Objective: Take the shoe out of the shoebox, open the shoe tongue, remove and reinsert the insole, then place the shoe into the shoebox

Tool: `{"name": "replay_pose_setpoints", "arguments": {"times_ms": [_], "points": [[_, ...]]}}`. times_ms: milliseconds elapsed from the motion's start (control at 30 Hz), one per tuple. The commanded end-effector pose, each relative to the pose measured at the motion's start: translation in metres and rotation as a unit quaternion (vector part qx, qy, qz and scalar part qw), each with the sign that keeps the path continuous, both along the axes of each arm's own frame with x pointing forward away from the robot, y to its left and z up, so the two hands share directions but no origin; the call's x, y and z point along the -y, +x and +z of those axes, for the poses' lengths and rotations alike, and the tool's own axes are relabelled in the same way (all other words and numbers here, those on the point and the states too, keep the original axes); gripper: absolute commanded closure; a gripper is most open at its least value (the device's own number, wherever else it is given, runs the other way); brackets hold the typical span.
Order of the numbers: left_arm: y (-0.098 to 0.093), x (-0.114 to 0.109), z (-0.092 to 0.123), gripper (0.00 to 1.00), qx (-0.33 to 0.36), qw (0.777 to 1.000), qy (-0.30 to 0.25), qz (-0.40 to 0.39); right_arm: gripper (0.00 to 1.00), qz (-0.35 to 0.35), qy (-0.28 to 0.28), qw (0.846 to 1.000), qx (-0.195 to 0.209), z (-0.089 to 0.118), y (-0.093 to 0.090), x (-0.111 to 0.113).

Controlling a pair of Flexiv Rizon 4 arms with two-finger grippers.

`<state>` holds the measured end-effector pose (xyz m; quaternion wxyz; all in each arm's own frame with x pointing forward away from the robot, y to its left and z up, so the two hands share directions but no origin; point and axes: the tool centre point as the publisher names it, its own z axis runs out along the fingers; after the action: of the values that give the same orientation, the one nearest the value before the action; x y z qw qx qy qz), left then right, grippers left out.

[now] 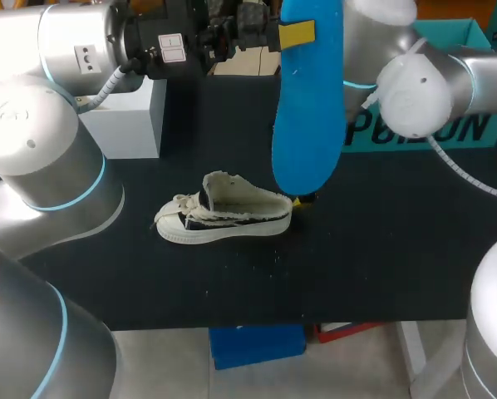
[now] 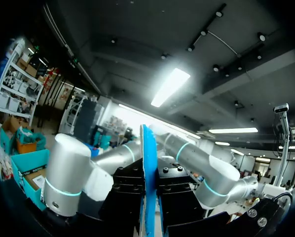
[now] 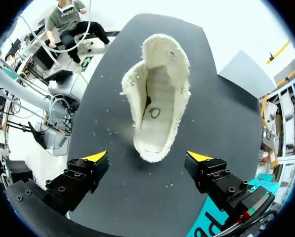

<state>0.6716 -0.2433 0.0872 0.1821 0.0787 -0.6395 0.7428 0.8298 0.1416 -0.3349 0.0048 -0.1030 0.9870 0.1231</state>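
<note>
My left gripper [image 1: 292, 35] is clamped on the blue insole [image 1: 308, 125] near its upper end, at the top middle of the head view, with one yellow tip flat against the face toward the camera. The insole hangs lengthwise. Its lower end only looks close to the heel of the shoe [image 1: 223, 214] in the head view; it is high above the shoe and does not touch it. In the left wrist view the insole runs edge-on between the black fingers, so both faces are pinched. I judge it is held this high to leave the shoe's mouth free.

The shoe stands on its sole in the middle of the black table [image 1: 398, 249], toe toward the left of the frame, its opening gaping. My right gripper [image 3: 148, 158] is spread wide and holds nothing. It sits low behind the heel, and in the head view only a yellow tip shows there. Its wrist view looks straight into the shoe, where the bare footbed shows. I read that position as ready to brace the heel.

The teal shoebox [image 1: 448, 125] sits at the upper right of the frame, behind my right arm and well apart from the shoe. A white box [image 1: 132, 116] stands at the upper left.

The insole is out, so reinsertion looks to be the step in hand. It should go in toe-first. The likely trouble is the insole catching on the collar or shoving the shoe along.
</note>
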Motion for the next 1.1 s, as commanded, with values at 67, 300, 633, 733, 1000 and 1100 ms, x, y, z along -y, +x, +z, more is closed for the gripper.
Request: {"name": "replay_pose_setpoints", "arguments": {"times_ms": [67, 300, 633, 733, 1000, 1100], "points": [[-0.001, 0.000, 0.000, 1.00, 0.000, 1.000, 0.001, 0.001, 0.00, -0.002, -0.051, 0.999, 0.009, 0.000, -0.001, -0.011], [-0.001, 0.000, 0.000, 1.00, 0.000, 1.000, 0.001, 0.001, 0.00, 0.002, -0.047, 0.999, 0.008, -0.004, 0.001, -0.024], [-0.001, 0.000, 0.000, 1.00, 0.000, 1.000, 0.001, 0.001, 0.00, -0.001, -0.037, 0.999, 0.009, -0.010, 0.003, -0.035], [-0.001, 0.000, 0.000, 1.00, 0.000, 1.000, 0.001, 0.001, 0.00, -0.002, -0.030, 1.000, 0.008, -0.012, 0.003, -0.036], [-0.001, 0.000, 0.000, 1.00, 0.000, 1.000, 0.001, 0.001, 0.00, 0.004, -0.024, 1.000, 0.008, -0.017, 0.001, -0.043], [-0.001, 0.000, 0.000, 1.00, 0.000, 1.000, 0.001, 0.001, 0.00, 0.004, -0.023, 1.000, 0.011, -0.017, 0.000, -0.045]]}}
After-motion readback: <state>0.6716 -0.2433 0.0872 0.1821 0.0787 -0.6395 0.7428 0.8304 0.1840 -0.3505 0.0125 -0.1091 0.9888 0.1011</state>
